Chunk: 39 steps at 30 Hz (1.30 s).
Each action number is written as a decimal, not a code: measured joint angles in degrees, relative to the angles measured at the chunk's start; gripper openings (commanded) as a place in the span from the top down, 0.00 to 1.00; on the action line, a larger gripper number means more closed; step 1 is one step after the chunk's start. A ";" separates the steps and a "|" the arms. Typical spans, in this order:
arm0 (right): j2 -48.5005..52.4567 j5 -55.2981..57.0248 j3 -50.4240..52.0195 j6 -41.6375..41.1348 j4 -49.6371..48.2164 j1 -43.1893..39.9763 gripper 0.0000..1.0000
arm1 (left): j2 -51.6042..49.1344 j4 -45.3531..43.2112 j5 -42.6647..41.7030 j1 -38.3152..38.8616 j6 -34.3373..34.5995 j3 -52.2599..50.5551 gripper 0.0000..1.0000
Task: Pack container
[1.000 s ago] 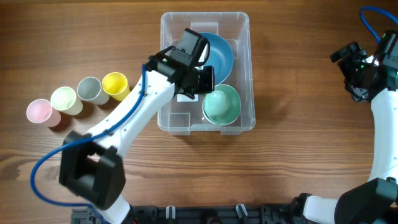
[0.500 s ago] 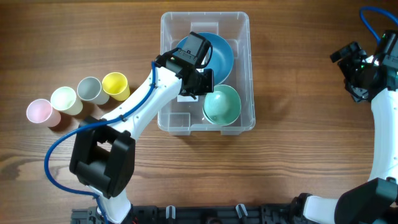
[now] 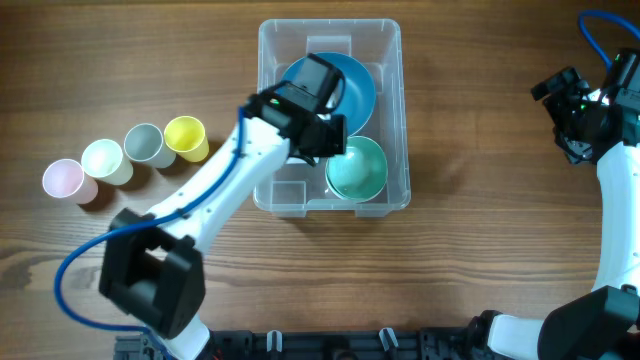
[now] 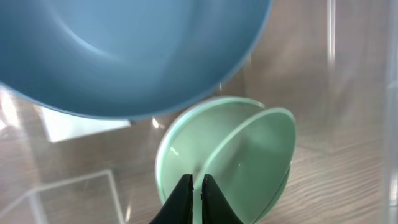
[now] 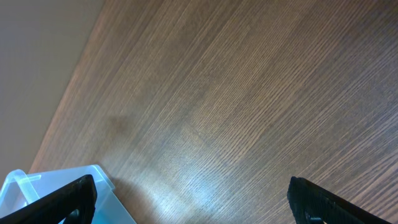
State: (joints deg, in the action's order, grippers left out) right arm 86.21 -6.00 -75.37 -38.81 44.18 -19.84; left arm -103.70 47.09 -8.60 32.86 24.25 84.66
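Near the close end of the container (image 3: 404, 110), midway across the tabletop (image 3: 480, 250), your left end effector (image 4: 196, 186) is pinched together above the green bowl (image 4: 249, 155). If it grips, a lift could tip that bowl against the blue bowl (image 3: 358, 85) beyond. Off right, your right end effector (image 5: 186, 194) stands wide apart.

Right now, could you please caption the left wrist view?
Left gripper is shut above green bowl, beside blue bowl, inside clear container.

Wooden table (image 3: 480, 250): container (image 3: 330, 27), four cups (image 3: 145, 143) (pastel)
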 measured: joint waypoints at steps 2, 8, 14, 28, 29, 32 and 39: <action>0.00 0.00 0.00 0.00 0.00 0.00 0.00 | -1.07 -0.20 0.50 1.62 -0.02 -0.39 0.91; 0.00 0.00 0.00 0.00 0.00 0.00 0.00 | -2.82 -1.31 2.60 3.19 -0.11 -1.27 0.93; 0.00 0.00 0.00 0.00 0.00 0.00 0.00 | -1.81 -0.39 3.02 2.62 -0.22 -1.31 0.87; 0.00 0.00 0.00 0.00 0.00 0.00 0.00 | 8.31 12.90 14.88 -12.87 3.34 0.15 0.44; 0.00 0.00 0.00 0.00 0.00 0.00 0.00 | 10.32 14.25 15.23 -17.70 3.63 0.15 0.44; 0.00 0.00 0.00 0.00 0.00 0.00 0.00 | 15.52 17.88 15.82 -34.62 5.03 0.46 0.40; 0.00 0.00 0.00 0.00 0.00 0.00 0.00 | 14.14 19.69 13.55 -61.37 5.60 0.55 0.32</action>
State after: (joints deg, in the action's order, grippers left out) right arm 86.21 -6.00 -75.37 -38.81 44.18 -19.84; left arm -89.56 66.78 4.95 -28.51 29.85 85.21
